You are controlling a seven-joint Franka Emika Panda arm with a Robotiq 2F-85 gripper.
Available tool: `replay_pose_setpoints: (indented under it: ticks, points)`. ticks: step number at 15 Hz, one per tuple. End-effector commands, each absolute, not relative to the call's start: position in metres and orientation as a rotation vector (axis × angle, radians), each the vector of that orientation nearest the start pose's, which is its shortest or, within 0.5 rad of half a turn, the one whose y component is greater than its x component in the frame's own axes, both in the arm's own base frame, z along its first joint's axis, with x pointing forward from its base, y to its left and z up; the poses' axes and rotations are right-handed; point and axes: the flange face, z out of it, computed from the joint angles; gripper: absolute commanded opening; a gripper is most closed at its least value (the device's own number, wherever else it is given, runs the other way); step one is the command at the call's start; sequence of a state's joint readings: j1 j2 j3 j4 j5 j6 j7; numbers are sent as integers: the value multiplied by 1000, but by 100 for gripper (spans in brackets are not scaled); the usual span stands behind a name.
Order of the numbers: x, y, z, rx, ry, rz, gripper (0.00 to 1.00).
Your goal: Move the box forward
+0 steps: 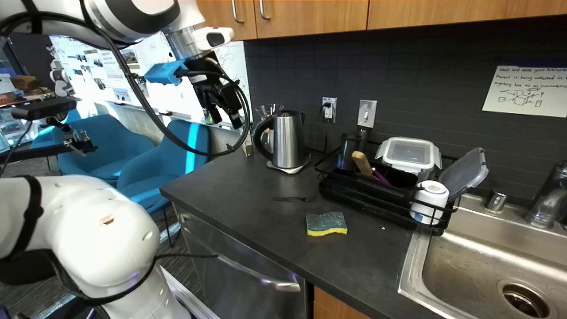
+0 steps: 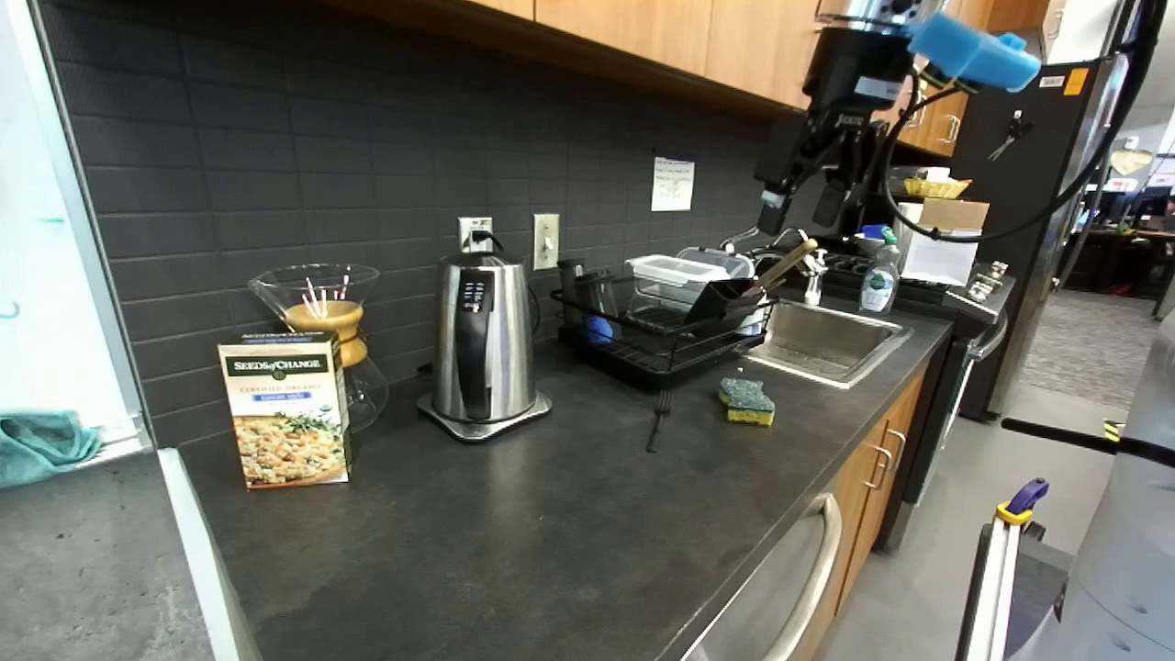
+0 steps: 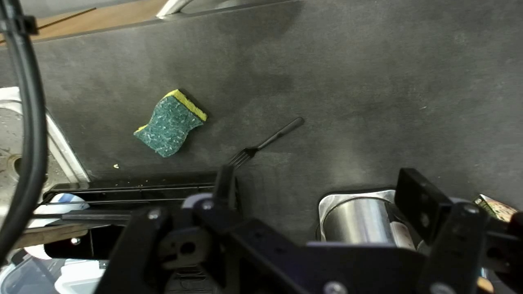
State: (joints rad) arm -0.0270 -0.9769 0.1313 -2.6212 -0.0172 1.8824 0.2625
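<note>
Whereas an exterior view shows the box (image 2: 286,413) whole near the kettle (image 2: 482,344), the wrist view shows part | rack (image 1: 354,202) near kettle: white cup (image 1: 429,200), lidded container (image 1: 409,154) | claw (image 2: 800,214): spread apart

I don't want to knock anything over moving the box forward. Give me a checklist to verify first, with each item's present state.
1. Claw open: ok; its jaws stand apart, gripping nothing.
2. Box upright: ok; it stands on the counter.
3. Claw lined up with the box: not ok; in the wrist view the box shows only at the right edge, partly hidden.
4. Kettle out of the way: not ok; it stands between the box and the dish rack, so a low approach might strike it.
5. Coffee maker free of the box: cannot tell; the box hides part of it.
6. Which way counts as forward: cannot tell; nothing marks it.
</note>
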Motion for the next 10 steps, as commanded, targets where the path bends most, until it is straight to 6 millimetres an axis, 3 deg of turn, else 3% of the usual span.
replay_pose_setpoints:
  ticks: [1,5,10]
  points:
    - [284,35,548,-3188,319,-401,100]
    - [292,35,539,-3178,305,-387,100]
    - [321,45,505,-3160,254,-356,100]
